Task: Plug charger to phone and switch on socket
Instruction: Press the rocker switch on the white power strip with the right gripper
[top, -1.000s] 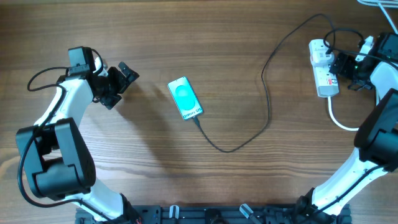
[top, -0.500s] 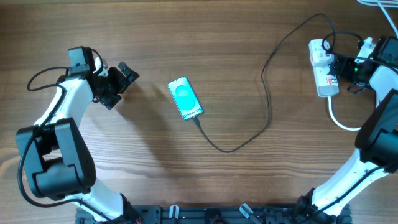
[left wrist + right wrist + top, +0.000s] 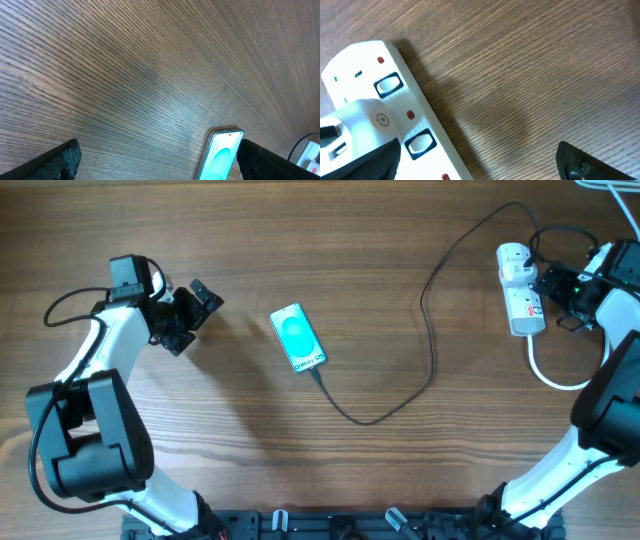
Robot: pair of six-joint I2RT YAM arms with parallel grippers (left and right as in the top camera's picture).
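The phone [image 3: 298, 337] lies face up at the table's middle, light-blue screen with a teal oval. The charger's thin black cable [image 3: 430, 340] meets the phone's lower end, loops right and up, and ends in a white adapter [image 3: 514, 256] seated in the socket [image 3: 522, 308], a white power strip at the far right. My right gripper [image 3: 549, 288] is open, just right of the strip; the right wrist view shows its fingers [image 3: 480, 167] beside the strip [image 3: 427, 127] and adapter [image 3: 362, 117]. My left gripper [image 3: 193, 320] is open and empty, left of the phone [image 3: 220, 160].
The strip's thick white cord [image 3: 545, 375] curves down and right under my right arm. More white cables [image 3: 610, 190] lie at the far right corner. Bare wood lies between my left gripper [image 3: 160, 167] and the phone.
My right gripper stayed beside the power strip, only turning slightly. The left arm, phone and cable have not moved.
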